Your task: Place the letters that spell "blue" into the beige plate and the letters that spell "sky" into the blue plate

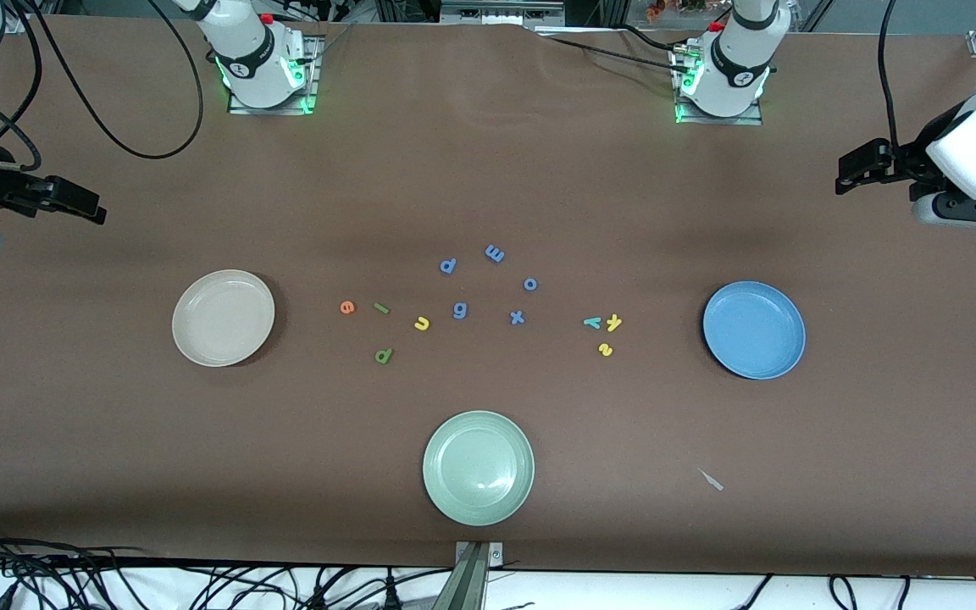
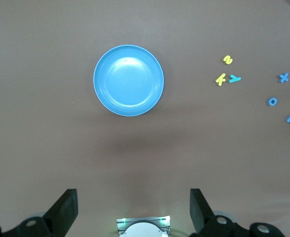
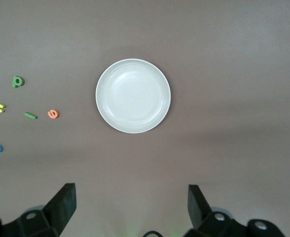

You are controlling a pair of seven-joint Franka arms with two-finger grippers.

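Note:
The beige plate [image 1: 223, 318] [image 3: 133, 96] lies bare toward the right arm's end of the table. Beside it lie the orange e [image 1: 347, 307] [image 3: 53, 114], thin green l [image 1: 381, 308], yellow u [image 1: 422, 323] and dark green b [image 1: 383, 356]. The blue plate [image 1: 753, 329] [image 2: 128, 80] lies bare toward the left arm's end, with the teal y [image 1: 592, 322], yellow k [image 1: 614, 322] and yellow s [image 1: 606, 349] [image 2: 228, 59] beside it. My left gripper [image 1: 844, 174] [image 2: 134, 195] hangs open high over its end of the table. My right gripper [image 1: 97, 210] [image 3: 131, 192] hangs open at the other end, holding nothing.
Several all-blue letters [image 1: 495, 252] are scattered at the table's middle between the two letter groups. A pale green plate [image 1: 478, 467] sits nearer the front camera than the letters. A small pale scrap [image 1: 711, 479] lies near the front edge.

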